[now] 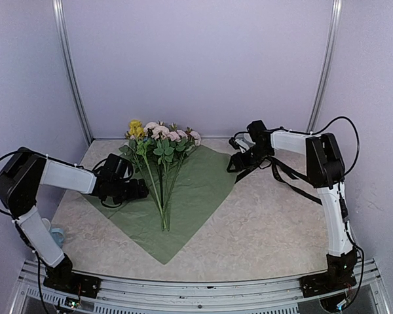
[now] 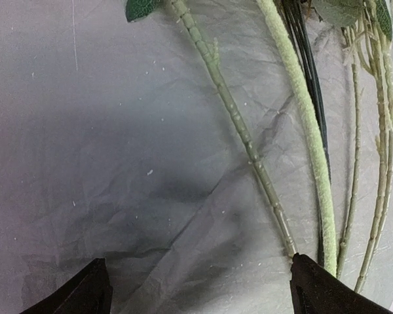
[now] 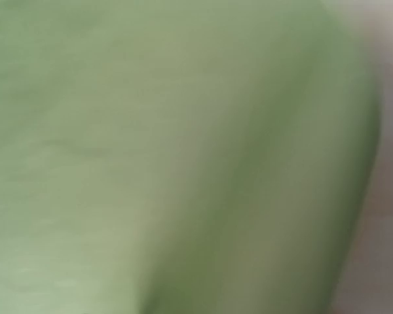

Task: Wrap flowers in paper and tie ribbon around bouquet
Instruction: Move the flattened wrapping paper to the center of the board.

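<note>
Left gripper [image 2: 196, 265]: I see its fingers [image 2: 95, 288] spread wide with nothing between them, low over the paper.
Paper [image 1: 190, 196]: the sage green sheet lies flat as a diamond under my left tool, and its far corner reaches my right one.
Flowers [image 1: 162, 140]: the stems lie on the sheet just ahead of the left fingertips, the nearest ending beside one finger; the blooms lie beyond.
Right gripper [image 1: 239, 162]: it is at the sheet's corner. I cannot tell whether it is spread or pinching, as its camera gives only blurred green.
</note>
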### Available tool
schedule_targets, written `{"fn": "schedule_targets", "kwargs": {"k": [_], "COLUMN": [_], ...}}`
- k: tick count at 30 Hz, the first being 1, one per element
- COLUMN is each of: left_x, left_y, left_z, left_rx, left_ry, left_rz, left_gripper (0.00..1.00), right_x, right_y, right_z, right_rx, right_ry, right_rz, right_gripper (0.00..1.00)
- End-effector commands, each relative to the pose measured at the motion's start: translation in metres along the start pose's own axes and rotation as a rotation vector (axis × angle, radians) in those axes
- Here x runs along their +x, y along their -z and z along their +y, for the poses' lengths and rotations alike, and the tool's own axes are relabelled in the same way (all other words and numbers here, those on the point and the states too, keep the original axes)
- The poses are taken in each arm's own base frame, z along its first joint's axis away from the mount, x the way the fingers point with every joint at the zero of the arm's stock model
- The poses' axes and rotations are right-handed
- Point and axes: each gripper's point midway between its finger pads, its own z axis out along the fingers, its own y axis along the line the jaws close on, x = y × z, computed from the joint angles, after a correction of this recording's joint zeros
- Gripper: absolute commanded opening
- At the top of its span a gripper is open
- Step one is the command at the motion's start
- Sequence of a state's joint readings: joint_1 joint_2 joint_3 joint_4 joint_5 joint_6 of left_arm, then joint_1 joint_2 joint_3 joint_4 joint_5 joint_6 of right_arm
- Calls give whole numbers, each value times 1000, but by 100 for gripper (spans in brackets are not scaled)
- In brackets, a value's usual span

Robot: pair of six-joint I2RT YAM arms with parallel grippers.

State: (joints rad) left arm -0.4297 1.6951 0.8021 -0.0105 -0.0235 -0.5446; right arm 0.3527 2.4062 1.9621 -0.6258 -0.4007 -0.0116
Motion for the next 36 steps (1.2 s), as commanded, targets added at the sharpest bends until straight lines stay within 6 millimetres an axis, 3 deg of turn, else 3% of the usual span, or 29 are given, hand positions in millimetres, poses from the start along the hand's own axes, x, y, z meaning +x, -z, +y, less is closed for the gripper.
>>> {"fn": "schedule_targets", "kwargs": {"k": [1,5,7,11,12,16,19,27,33,36], "left_x": [38,40,38,31,29,18,12,3,9,11], "left_y": [-19,-19,-17,-10,-7,7,15,31,35,34], "left_z": [21,21,22,21,20,14,10,2,4,8], "left_rx": [-27,-18,-24,-26,-22,3,13,30,17,-3], "left_ry": [26,28,25,19,19,7,1,-17,-25,-26], "left_rz": [133,132,122,99,89,41,27,7,18,23], "left_gripper": [92,92,92,92,92,92,91,91,91,91], "right_x": [5,-9,-15,-26,-29,-37,-32,11,43,65], "right_y": [1,3,3,6,10,30,52,78,114,118], "right_z": [53,62,61,61,63,70,69,41,-4,-14], "right_rx": [-295,-356,-360,-367,-371,-371,-347,-233,-77,1], "right_ry": [-69,-114,-139,-172,-172,-139,-129,-140,-237,-256], "right_rz": [-10,-60,-80,-120,-131,-165,-171,-111,-111,-78], "right_gripper": [65,57,44,5,0,0,0,0,0,0]}}
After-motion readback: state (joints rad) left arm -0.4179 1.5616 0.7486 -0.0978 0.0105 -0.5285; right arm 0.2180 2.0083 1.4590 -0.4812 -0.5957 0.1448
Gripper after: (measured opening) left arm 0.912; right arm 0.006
